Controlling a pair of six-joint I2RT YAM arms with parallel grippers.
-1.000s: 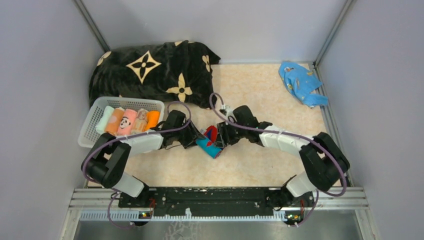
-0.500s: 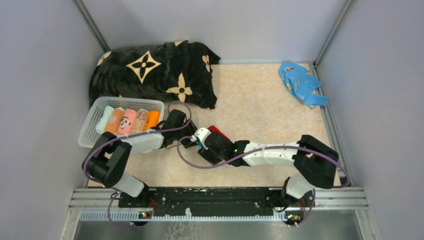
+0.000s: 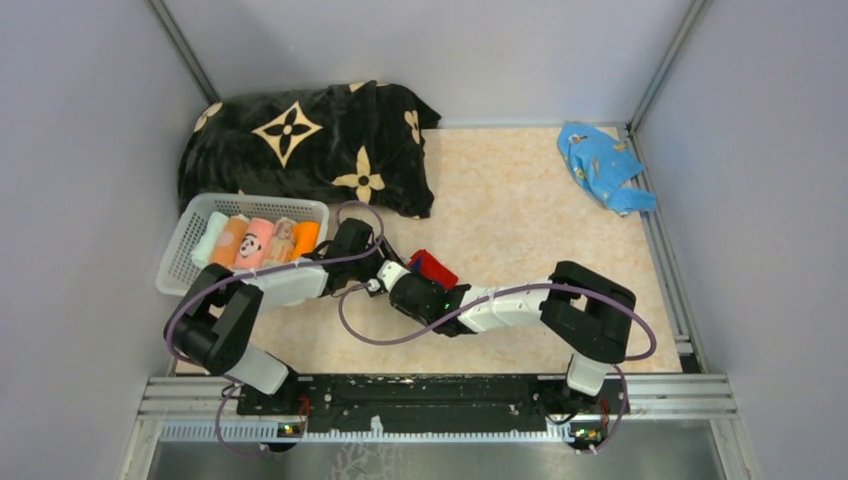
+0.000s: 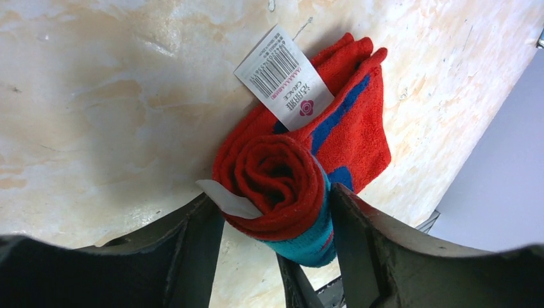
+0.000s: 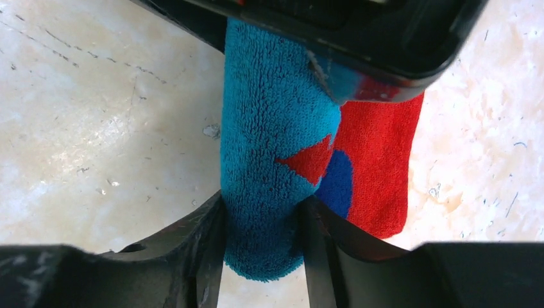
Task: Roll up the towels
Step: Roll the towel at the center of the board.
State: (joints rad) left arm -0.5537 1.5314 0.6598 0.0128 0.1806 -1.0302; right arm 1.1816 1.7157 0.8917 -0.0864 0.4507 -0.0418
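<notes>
Two pincers on one towel [image 4: 282, 179], the red-and-teal one, down on the table [image 4: 96, 96].

Left pincer [image 4: 272, 204]: fingers sit either side of the rolled end and press its flanks. We read it as holding the roll.

Right pincer [image 5: 263, 202]: fingers nipped onto the teal end, pile dented between them. Holding too.

Key relation: the roll's long axis runs straight out from each pincer toward the other. They face end to end along it, and neither is nearer.

Unrolled tail, red with blue patches, lies flat beside the roll. It is right of the right pincer's fingers and ahead-right of the left's. White label [image 4: 284, 77] rests on it just past the roll.

Our judgement: further rolling must go across the axis, toward the tail. Both ends need to turn together or the roll may skew.
</notes>
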